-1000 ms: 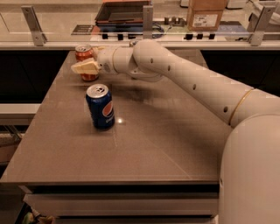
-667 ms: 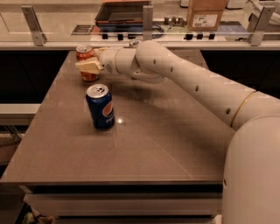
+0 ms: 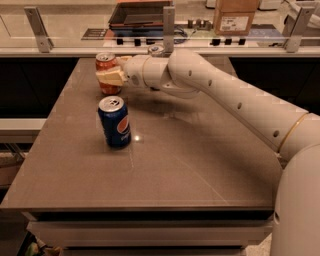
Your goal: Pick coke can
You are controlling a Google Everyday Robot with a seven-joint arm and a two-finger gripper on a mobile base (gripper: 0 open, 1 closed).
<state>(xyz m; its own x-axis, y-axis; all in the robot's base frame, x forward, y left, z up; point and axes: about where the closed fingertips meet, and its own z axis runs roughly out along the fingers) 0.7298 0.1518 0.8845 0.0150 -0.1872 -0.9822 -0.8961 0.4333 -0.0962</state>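
The coke can (image 3: 105, 63) stands upright near the far left corner of the table (image 3: 200, 165), its base on the tabletop. Its silver top shows above, and its orange-red side shows above and below the gripper. The gripper (image 3: 110, 74) is clamped on the can. One beige finger (image 3: 111, 78) lies across the middle of the side nearest the camera and touches it. The other finger is mostly hidden behind the can.

The white arm (image 3: 225, 97) comes from the right near corner of the table. It goes low over the tabletop, diagonally toward the far left corner, with the wrist almost level and pointing to the left. The thick round base of the arm fills the right edge of the view.

A blue Pepsi can (image 3: 114, 122) stands upright nearer the front edge, apart from the coke can and from the gripper. Its top is closed.

Behind the far edge, on a counter, there is a dark tray (image 3: 140, 14) and a cardboard box (image 3: 235, 16). I cannot tell what is in them.
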